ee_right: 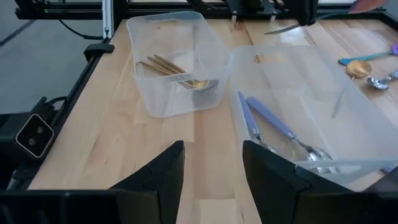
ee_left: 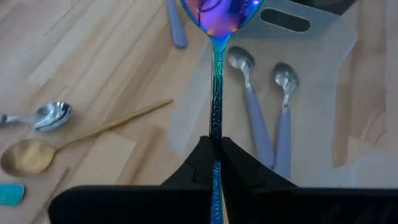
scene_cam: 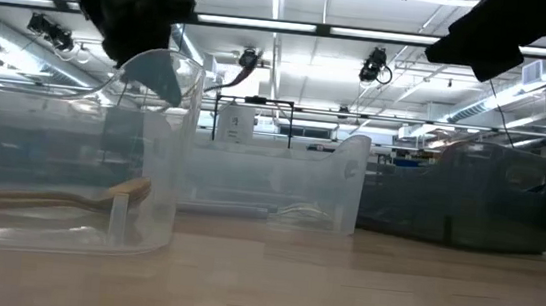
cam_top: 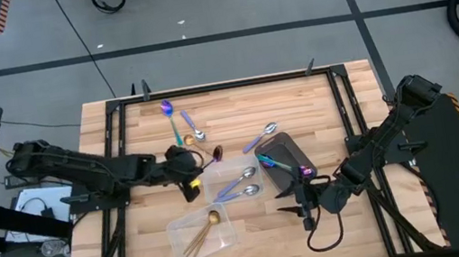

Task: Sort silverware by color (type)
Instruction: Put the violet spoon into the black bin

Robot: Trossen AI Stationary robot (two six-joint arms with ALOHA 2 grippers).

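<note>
From above we see the left tool (cam_top: 191,178) near the middle of the pale wooden desk (cam_top: 155,240), pinched shut on the slim handle of an iridescent purple-blue spoon (cam_top: 212,157), whose bowl reaches out ahead of it. Just beyond that bowl sits a clear plastic bin with two lilac-handled silver spoons (cam_top: 240,184); nearer the front edge a second clear bin holds gold utensils (cam_top: 201,233). The right tool (cam_top: 303,196) rests beside the dark rectangular tray (cam_top: 288,152), which holds a teal-purple utensil (cam_top: 282,165). More spoons lie loose toward the far edge.

At desk height we see the clear bins, a gold handle (scene_cam: 48,198) in the nearest one, and the dark tray (scene_cam: 469,204), with both tools above.

Through the left wrist camera, our left tool (ee_left: 215,149) clamps the iridescent spoon (ee_left: 216,68) by its patterned handle, held above the lilac-handled spoons (ee_left: 261,118); a gold spoon (ee_left: 37,152) lies off to one side.

Through the right wrist camera, the right tool (ee_right: 211,163) stands about half open and empty, both clear bins ahead of it.
</note>
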